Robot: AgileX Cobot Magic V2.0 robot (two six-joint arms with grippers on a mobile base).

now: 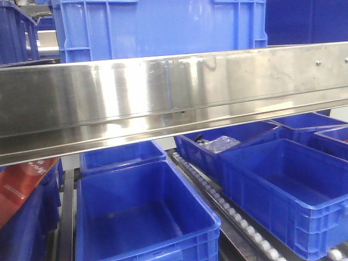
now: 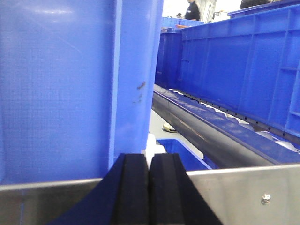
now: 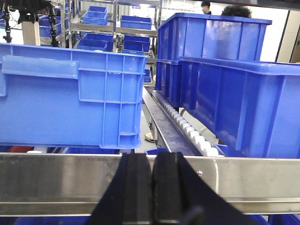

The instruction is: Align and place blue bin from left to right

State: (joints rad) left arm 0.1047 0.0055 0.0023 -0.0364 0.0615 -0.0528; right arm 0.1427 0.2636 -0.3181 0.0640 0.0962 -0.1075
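Note:
The blue bin (image 1: 163, 27) stands on the upper level just behind a steel rail, its ribbed wall facing me. In the left wrist view its smooth wall (image 2: 56, 93) fills the left half, very close. My left gripper (image 2: 148, 161) is shut with nothing between its black fingers, level with the rail and just in front of the bin's right corner. The right wrist view shows the bin (image 3: 70, 98) to the left and farther back. My right gripper (image 3: 152, 161) is shut and empty, in front of the rail, right of the bin's corner. Neither gripper shows in the front view.
A steel rail (image 1: 174, 92) crosses the whole front view. Below it sit several open blue crates (image 1: 141, 217) (image 1: 288, 190), one holding clear bags (image 1: 217, 144), beside a roller track (image 1: 217, 201). Stacked blue crates (image 3: 243, 103) stand on rollers (image 3: 187, 126) to the right.

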